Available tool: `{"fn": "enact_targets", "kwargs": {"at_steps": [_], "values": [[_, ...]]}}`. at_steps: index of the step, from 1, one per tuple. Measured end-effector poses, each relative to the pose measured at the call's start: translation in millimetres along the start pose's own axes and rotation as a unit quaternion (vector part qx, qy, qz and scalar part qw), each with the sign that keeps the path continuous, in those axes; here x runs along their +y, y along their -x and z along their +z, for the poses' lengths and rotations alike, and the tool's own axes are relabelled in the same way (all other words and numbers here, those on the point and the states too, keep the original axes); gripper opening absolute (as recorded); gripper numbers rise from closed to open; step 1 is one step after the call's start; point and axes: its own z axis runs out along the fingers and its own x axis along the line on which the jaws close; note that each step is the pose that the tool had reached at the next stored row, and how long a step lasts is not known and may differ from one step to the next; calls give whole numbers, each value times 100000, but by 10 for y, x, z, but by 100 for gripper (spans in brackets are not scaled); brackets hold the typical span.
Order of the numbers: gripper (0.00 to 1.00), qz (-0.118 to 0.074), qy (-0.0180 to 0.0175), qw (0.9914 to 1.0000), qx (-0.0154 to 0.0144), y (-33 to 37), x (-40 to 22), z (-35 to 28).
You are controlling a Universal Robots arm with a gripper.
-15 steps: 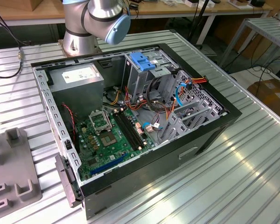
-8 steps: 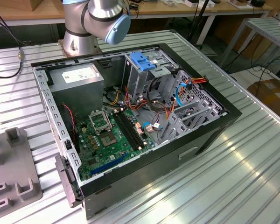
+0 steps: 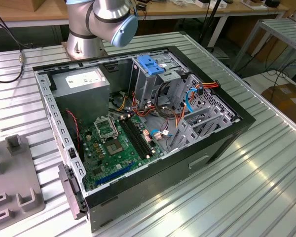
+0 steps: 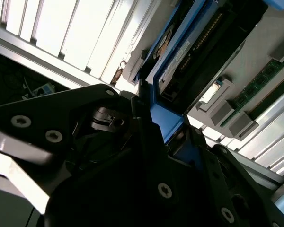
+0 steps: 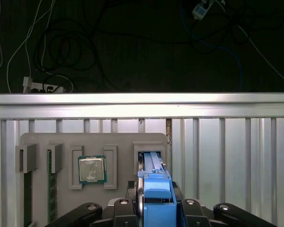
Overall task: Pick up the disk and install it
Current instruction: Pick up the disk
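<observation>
over the grey holder plate [image 5: 66, 142] on the ribbed aluminium table [image 5: 227, 156], the gripper [image 5: 156, 201] sits with the disk [image 5: 155, 187] between its black fingers [image 5: 138, 198]; the fingers are pressed against the two sides of the blue bracket, pinching the disk edge-on; the disk's far end stands within a raised slot of the plate, so it is not lifted clear of it; in the second wrist view the gripper [image 4: 163, 125] shows the same clasp, with the blue frame running up between the fingers and the disk [image 4: 189, 52] showing its dark face and a pale label strip; a processor chip [image 5: 92, 169] lies in a square recess just beside the disk's slot, and a green memory stick [image 5: 51, 198] stands in a slot further along; beyond the table edge, cables [image 5: 61, 47] lie on a dark floor; in the exterior view the open computer case [image 3: 227, 143] lies on its side on the table, the arm [image 3: 101, 22] rising behind it, and a drive cage [image 3: 160, 79] with a blue latch stands inside.
</observation>
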Motion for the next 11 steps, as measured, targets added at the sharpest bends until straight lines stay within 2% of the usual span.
{"fn": "enact_targets", "kwargs": {"at_steps": [11], "values": [[37,221,-9,100000,-5,0,0,2]]}}
